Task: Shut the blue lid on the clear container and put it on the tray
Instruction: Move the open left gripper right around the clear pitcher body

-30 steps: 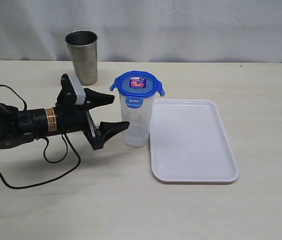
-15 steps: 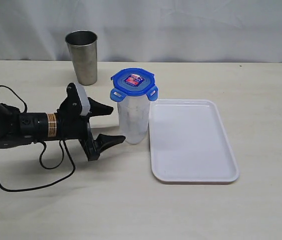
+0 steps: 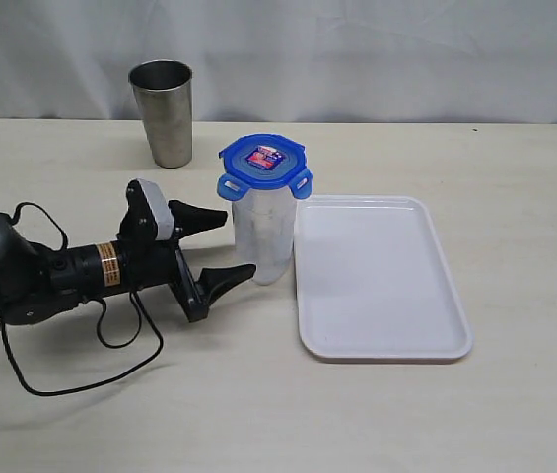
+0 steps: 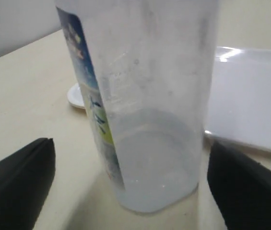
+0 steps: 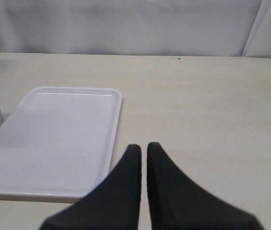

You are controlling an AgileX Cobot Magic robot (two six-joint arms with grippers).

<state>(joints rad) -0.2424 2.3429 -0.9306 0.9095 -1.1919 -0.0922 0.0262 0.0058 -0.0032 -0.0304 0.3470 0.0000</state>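
— What's your left arm like?
— A matte black tubular arm (image 3: 22,281). A brass-coloured band (image 3: 107,264) rings the wrist, with dark markings too small to read. A pale grey rounded block (image 3: 150,209) sits on top. A thin black cable (image 3: 61,392) trails from it in loops. My left gripper (image 3: 239,240) has two black tapered fingers (image 3: 204,212).
— And the right?
— Only my right gripper (image 5: 144,146) shows, with smooth black pointed fingertips (image 5: 125,191).
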